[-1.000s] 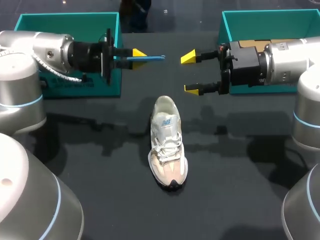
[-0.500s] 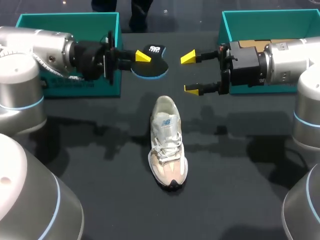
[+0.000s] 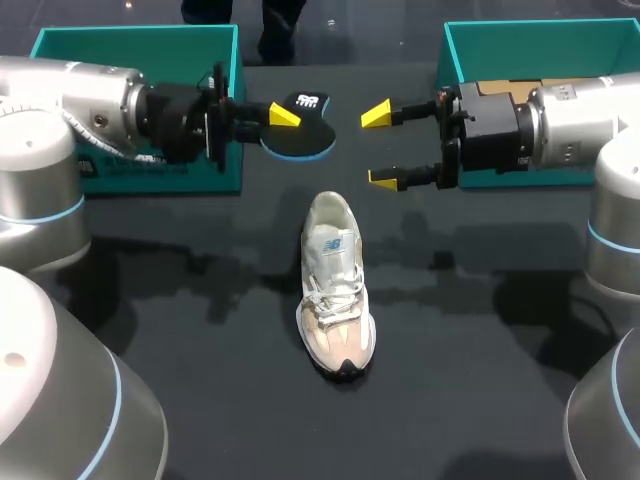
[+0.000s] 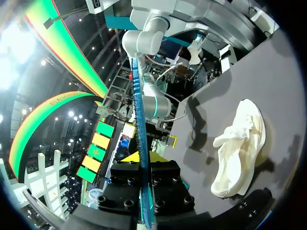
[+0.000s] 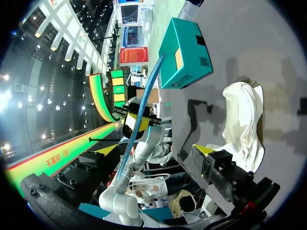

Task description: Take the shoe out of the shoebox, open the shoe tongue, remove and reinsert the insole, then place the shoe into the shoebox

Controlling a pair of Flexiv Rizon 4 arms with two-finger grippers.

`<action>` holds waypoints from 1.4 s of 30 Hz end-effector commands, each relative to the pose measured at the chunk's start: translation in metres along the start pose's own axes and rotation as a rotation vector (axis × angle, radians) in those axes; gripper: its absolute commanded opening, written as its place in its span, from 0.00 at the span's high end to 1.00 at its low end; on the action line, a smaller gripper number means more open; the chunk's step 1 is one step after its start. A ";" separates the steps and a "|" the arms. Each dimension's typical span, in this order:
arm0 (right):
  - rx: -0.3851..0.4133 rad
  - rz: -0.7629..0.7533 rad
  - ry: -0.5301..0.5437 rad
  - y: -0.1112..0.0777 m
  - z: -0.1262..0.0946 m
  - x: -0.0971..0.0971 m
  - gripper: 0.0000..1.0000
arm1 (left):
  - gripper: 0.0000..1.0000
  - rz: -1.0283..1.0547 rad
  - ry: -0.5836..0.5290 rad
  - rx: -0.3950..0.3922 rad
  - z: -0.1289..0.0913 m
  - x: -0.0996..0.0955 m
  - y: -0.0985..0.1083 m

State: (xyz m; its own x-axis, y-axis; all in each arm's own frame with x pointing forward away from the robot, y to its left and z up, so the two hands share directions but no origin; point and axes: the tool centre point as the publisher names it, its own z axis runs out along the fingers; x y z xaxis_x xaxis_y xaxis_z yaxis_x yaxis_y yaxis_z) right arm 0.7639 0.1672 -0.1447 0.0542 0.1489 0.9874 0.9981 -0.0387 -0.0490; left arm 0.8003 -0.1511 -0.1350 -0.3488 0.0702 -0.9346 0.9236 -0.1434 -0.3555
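A pale beige-and-white shoe (image 3: pixel 335 300) lies on the black table, toe toward me. In the left wrist view the shoe (image 4: pixel 240 148) lies off to the side of the fingers. My left gripper (image 3: pixel 280 113) hovers beyond the heel, shut on the edge of a black insole (image 3: pixel 303 128) with a blue rim. In the left wrist view the insole (image 4: pixel 139 120) shows edge-on as a blue strip between the left gripper's (image 4: pixel 143 158) jaws. My right gripper (image 3: pixel 381 147) hangs open just right of the insole, apart from it. In the right wrist view the insole (image 5: pixel 144 105) curves ahead of the shoe (image 5: pixel 244 122).
One teal box (image 3: pixel 230 60) stands at the back left behind my left arm; the right wrist view shows the same box (image 5: pixel 184 48). A second teal box (image 3: pixel 500 30) stands at the back right, partly behind my right arm.
My left wrist has rolled, so the insole went from edge-on to lying flat with its black face up. The right arm and the shoe have stayed put.
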 end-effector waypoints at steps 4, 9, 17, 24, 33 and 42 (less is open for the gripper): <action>-0.001 0.000 -0.001 0.000 0.002 0.000 0.00 | 1.00 0.059 0.010 -0.029 -0.006 0.001 0.016; -0.001 0.000 -0.001 0.000 0.002 0.000 0.00 | 1.00 0.144 0.009 -0.072 -0.007 -0.003 0.025; -0.001 0.000 -0.001 0.000 0.002 0.000 0.00 | 1.00 0.275 0.046 -0.119 -0.004 -0.005 0.028; -0.001 0.000 -0.001 0.000 0.002 0.000 0.00 | 1.00 0.275 0.046 -0.119 -0.004 -0.005 0.028; 0.003 -0.026 -0.007 0.004 0.006 0.003 0.00 | 1.00 0.382 0.063 -0.084 0.007 0.003 0.027; 0.032 -0.090 0.014 0.004 0.019 0.003 0.00 | 1.00 0.401 0.056 -0.069 0.013 0.004 0.033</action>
State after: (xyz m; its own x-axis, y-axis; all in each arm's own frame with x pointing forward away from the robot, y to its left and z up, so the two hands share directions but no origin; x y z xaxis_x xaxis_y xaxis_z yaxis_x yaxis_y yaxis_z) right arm 0.7628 0.1775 -0.1418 -0.0321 0.1380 0.9899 0.9994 -0.0041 0.0329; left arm 0.8210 -0.1627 -0.1482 0.0463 0.0791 -0.9958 0.9944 -0.0983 0.0384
